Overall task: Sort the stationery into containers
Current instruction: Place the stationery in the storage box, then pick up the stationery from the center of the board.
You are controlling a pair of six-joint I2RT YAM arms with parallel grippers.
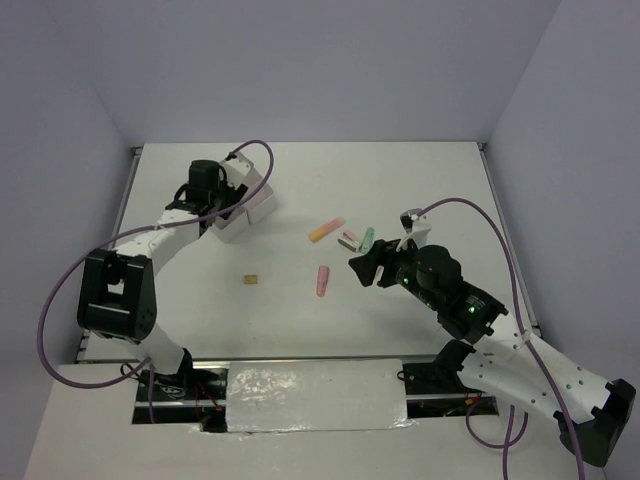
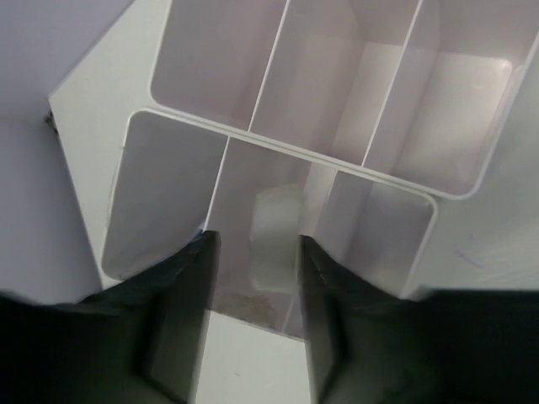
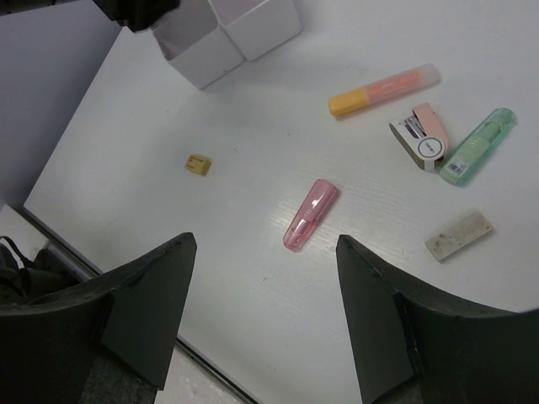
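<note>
Sorting barely begun: left gripper (image 2: pixel 258 246), fingers parted and holding nothing, hangs over the white containers (image 1: pixel 258 205) at upper left of the overhead view. Only its wrist view shows a pale translucent item (image 2: pixel 278 236) (possibly the tape ring) lying in one compartment. Right gripper (image 3: pixel 263 252), fingers wide and empty, hovers above the table (image 3: pixel 253 126), where orange marker (image 3: pixel 383 89), pink marker (image 3: pixel 310 215), green marker (image 3: pixel 477 146), tan eraser (image 3: pixel 198 164) and grey eraser (image 3: pixel 459 235) wait; the grey one cannot be made out overhead.
</note>
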